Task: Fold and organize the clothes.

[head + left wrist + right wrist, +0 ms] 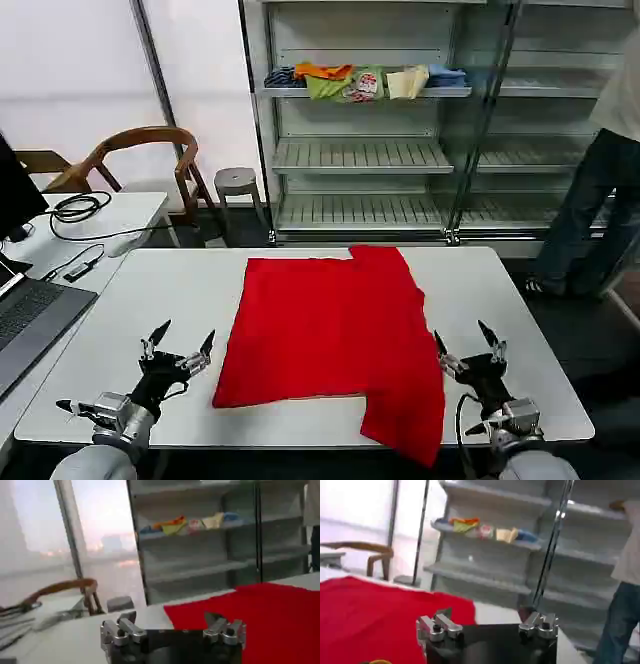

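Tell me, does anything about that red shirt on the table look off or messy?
Yes. The red T-shirt lies unevenly: its near corner by the right end effector droops over the table's front edge, and the far edge is stepped rather than straight. Both end effectors, the left end effector included, sit open beside it.

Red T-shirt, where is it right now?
In the head view the red T-shirt lies spread mid-table, between the left pincer and right pincer, one corner overhanging the near edge.

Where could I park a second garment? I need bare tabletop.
Bare strips of the white table flank the bright red cotton T-shirt: one on its left ahead of the open left claw, a narrower one beyond the open right claw. The near edge is crowded.
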Action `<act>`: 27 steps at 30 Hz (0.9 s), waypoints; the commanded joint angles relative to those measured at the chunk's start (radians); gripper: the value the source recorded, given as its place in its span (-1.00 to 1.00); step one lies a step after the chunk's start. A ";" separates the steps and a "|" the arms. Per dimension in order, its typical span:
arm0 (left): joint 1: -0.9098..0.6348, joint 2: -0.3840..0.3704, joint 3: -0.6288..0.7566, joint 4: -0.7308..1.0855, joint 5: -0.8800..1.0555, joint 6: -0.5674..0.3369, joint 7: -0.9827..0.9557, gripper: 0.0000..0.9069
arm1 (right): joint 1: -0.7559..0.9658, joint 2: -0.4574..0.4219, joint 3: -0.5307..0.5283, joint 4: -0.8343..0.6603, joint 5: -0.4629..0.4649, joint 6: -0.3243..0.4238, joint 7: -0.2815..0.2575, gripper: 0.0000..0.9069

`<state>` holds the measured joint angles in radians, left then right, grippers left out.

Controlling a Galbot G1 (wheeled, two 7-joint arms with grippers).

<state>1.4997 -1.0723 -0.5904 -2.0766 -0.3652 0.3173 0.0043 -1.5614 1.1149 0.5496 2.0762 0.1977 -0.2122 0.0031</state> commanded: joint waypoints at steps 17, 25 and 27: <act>0.089 0.003 0.038 -0.054 -0.085 0.260 -0.039 1.00 | -0.139 -0.045 -0.067 0.027 0.041 -0.092 0.035 1.00; 0.092 -0.008 0.043 -0.052 -0.095 0.260 -0.067 1.00 | -0.162 -0.031 -0.062 0.033 0.043 -0.093 0.047 1.00; 0.087 -0.011 0.043 -0.042 -0.096 0.259 -0.069 1.00 | -0.163 -0.027 -0.066 0.034 0.044 -0.092 0.045 1.00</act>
<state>1.5813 -1.0766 -0.5538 -2.1229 -0.4498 0.5537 -0.0465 -1.7083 1.0907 0.4910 2.1113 0.2411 -0.2929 0.0413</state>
